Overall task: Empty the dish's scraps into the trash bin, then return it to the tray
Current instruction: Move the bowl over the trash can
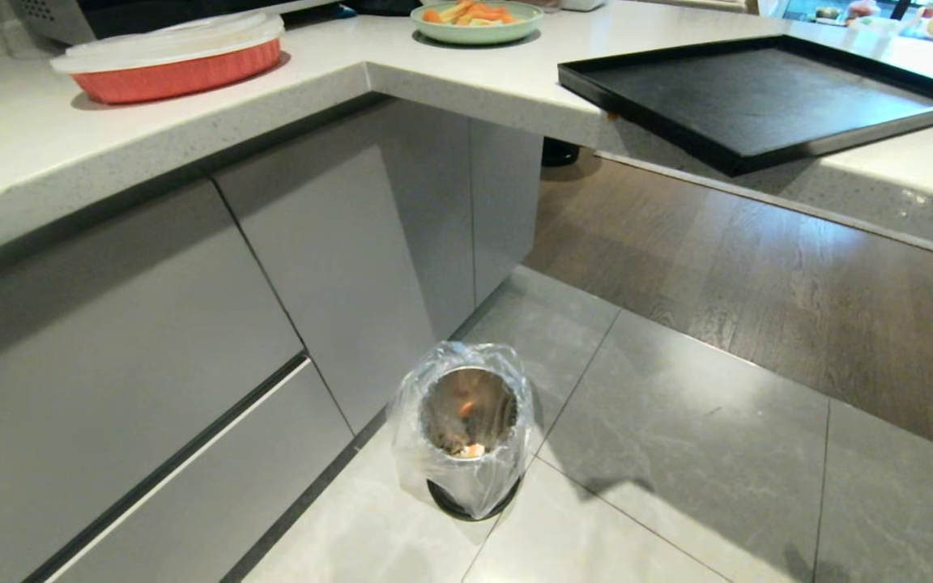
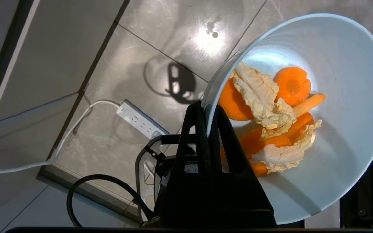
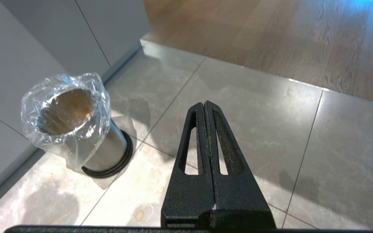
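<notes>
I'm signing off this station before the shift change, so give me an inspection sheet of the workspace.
Surface: grey tile floor, white countertop.
Job's things: dish tilted, scraps inside; trash bin on floor; tray overhanging counter edge.
Clutter: red baking dish, green plate.
Grippers: left gripper shut on dish rim; right gripper shut, empty.
Cables: power strip, black cable.
Surroundings: grey cabinets.

From my screen I see a red baking dish with a clear lid on the white worktop, and a pale green plate of orange slices further back. Grey cabinet fronts stand below. On the tiled floor lies a white power strip with its cord; a black cable, perhaps the rig's, loops nearby.
</notes>
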